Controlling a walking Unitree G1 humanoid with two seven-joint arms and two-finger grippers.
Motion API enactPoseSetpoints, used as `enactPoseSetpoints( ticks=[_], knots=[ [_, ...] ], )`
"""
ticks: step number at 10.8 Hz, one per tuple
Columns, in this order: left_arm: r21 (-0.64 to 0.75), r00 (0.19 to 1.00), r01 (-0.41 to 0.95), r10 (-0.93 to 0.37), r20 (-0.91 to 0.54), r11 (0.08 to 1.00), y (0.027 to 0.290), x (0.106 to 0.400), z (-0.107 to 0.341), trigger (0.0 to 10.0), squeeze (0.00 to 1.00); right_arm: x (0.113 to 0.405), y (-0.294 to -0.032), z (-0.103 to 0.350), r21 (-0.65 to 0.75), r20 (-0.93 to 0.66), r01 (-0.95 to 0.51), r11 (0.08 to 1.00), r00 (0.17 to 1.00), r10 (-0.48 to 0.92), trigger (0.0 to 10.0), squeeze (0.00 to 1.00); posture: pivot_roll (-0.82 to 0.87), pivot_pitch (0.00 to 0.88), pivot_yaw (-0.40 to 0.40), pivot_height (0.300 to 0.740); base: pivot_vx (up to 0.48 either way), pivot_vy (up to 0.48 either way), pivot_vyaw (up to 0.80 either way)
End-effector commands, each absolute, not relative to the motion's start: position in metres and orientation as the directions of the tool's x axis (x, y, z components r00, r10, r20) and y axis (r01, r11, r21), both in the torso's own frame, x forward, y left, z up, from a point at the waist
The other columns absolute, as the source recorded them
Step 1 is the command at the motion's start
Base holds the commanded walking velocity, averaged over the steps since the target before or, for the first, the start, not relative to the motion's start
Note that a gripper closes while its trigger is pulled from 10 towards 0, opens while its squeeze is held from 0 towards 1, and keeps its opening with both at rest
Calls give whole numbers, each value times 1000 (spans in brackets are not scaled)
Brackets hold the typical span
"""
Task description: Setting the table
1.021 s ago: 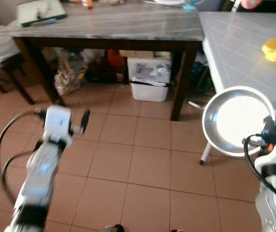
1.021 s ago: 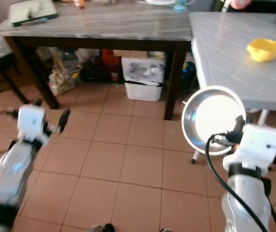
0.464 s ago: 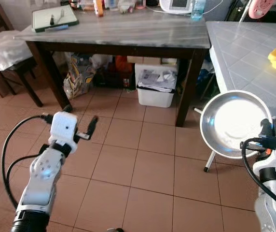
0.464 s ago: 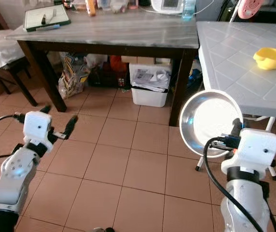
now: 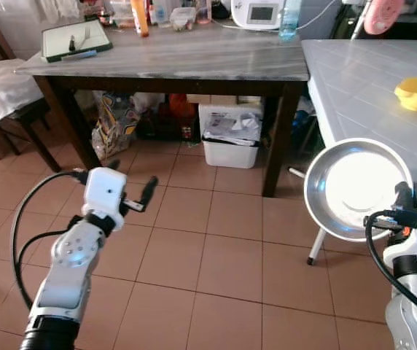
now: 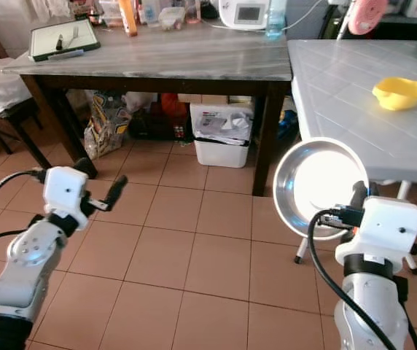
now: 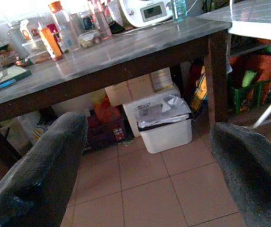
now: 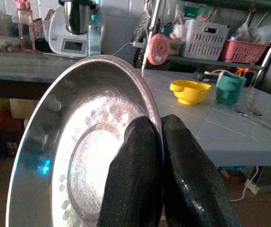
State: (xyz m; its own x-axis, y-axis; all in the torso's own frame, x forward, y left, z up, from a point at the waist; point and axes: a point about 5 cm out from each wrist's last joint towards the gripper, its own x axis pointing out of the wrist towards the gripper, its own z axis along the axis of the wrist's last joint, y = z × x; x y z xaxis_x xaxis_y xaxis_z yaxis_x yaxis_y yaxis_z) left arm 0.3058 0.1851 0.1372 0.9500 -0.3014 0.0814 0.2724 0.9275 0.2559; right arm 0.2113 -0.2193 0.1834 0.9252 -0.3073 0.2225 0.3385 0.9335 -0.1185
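gripping rim of steel plate [image 6: 316, 186], right hand [image 8: 160, 142] clamped tight, near white desk [image 6: 354, 95] front edge. left hand [image 5: 132, 189] wide, empty, over tiled floor [image 6: 194, 248].

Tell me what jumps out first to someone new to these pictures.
The shiny steel plate, held on edge by the right gripper pinching its rim, just short of the grey tiled table with a yellow bowl on it. Next, the left gripper, open and empty over the terracotta floor before the dark wooden table.
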Motion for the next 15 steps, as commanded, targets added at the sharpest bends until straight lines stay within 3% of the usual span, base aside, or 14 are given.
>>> enactPoseSetpoints(
  ticks=[1, 15],
  knots=[
    [258, 949, 272, -303, 86, 927, 186, 309, 142, 10000, 0, 212, -217, 189, -110, 255, 342, 933, 917, -306, 10000, 0, 5, 92, 83, 740, 420, 0, 0],
    [216, 944, 288, -314, 98, 933, 167, 320, 141, 10000, 0, 221, -218, 200, -117, 293, 337, 934, 911, -291, 10000, 0, -18, 97, 80, 740, 434, 0, 0]
  ],
)
